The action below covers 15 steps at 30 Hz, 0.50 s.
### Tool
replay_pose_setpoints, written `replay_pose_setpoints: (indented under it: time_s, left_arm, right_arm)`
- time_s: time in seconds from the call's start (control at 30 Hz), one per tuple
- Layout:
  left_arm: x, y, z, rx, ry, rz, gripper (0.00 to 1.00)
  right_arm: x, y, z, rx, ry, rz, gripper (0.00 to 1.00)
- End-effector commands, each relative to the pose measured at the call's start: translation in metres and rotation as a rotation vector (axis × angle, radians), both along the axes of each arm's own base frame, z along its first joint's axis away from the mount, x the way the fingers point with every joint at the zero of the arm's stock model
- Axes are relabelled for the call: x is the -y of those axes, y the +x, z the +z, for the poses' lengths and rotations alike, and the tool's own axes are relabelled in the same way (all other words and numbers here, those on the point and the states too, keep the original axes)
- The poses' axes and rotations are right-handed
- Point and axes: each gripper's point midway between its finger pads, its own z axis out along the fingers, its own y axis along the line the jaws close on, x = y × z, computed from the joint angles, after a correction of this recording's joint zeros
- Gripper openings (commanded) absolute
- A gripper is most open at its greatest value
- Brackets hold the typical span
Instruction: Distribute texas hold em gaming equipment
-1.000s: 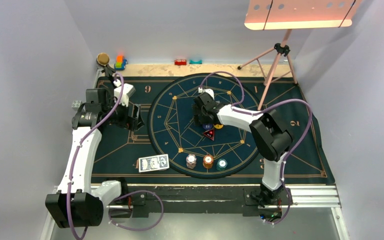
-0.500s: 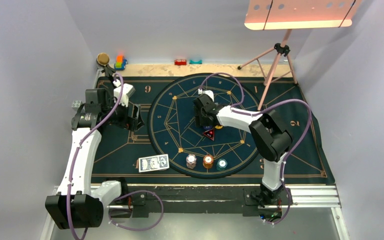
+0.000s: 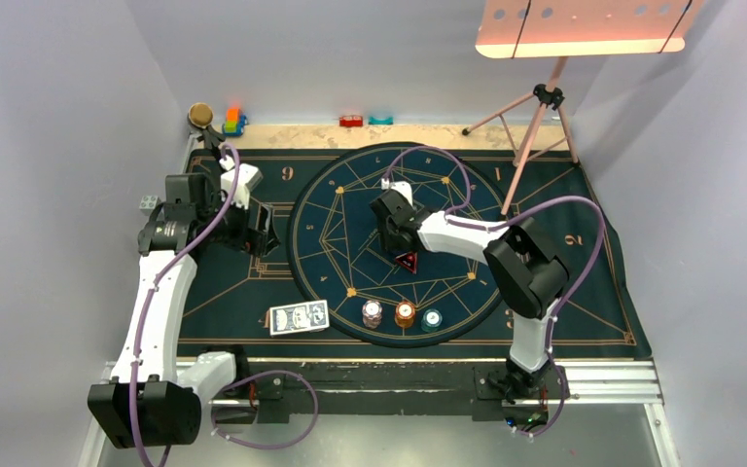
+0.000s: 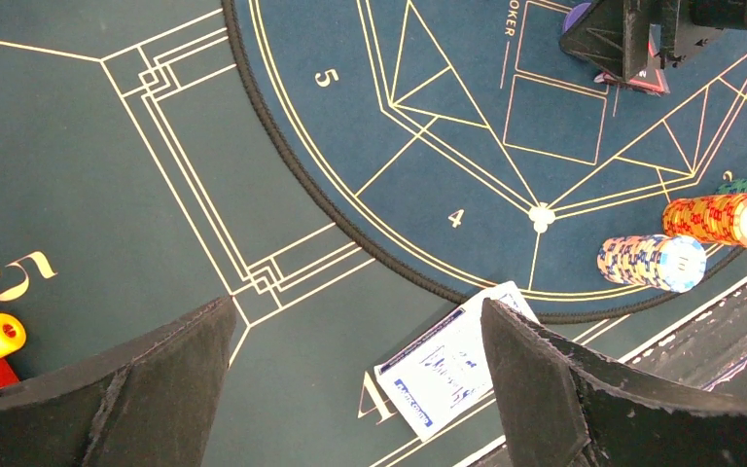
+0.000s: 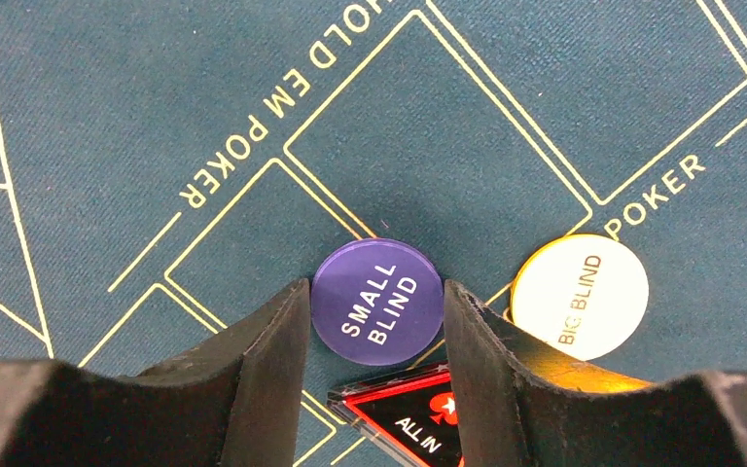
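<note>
Count with me: three stacks of small round chips stand in a row at the near edge of the big round dark-blue gold-lined mat (image 3: 331,195). They are the white chip stack (image 3: 373,313), the orange chip stack (image 3: 405,313) and the teal chip stack (image 3: 432,318), each just beside the next.

There is one pack of blue-white patterned playing cards (image 3: 299,317). It lies flat just left of the white stack, just outside the mat's rim on the dark green desk cloth (image 3: 593,292).

At the mat's middle you have two round buttons, the purple round SMALL BLIND disc (image 5: 377,302) and the white yellow-rimmed BIG BLIND disc (image 5: 580,297), near each other but apart. One red-and-black ALL IN plaque (image 5: 409,418) lies right below the purple one.

Your right hand (image 5: 375,288) is down over the purple disc and narrowed to its width. One black finger sits on each side, and both appear to press its rim. The disc is still on the mat.

Your left hand (image 4: 357,304) hangs above the cloth, left of the round mat. Its fingers are spread wide with nothing between them.
</note>
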Motion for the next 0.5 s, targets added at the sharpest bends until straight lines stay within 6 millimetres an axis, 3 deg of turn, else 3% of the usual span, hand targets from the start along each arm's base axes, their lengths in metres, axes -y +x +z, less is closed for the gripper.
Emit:
replay_pose_setpoints:
  time_s: [0.0, 0.13, 0.33, 0.47]
  left_arm:
    - [-0.001, -0.001, 0.008, 0.036, 0.018, -0.008, 1.00]
    - [-0.003, 0.000, 0.008, 0.023, 0.028, -0.002, 1.00]
    - [-0.009, 0.000, 0.015, 0.051, 0.046, 0.037, 1.00]
    - [-0.009, -0.001, 0.020, 0.058, 0.040, 0.044, 1.00]
  right_arm:
    - [0.001, -0.021, -0.002, -0.053, -0.032, 0.014, 0.50]
    - [-0.018, -0.030, -0.002, -0.072, 0.004, 0.057, 0.44]
    - [-0.072, -0.041, 0.000, -0.098, 0.044, 0.162, 0.33]
    - [-0.108, -0.045, 0.006, -0.107, 0.089, 0.215, 0.31]
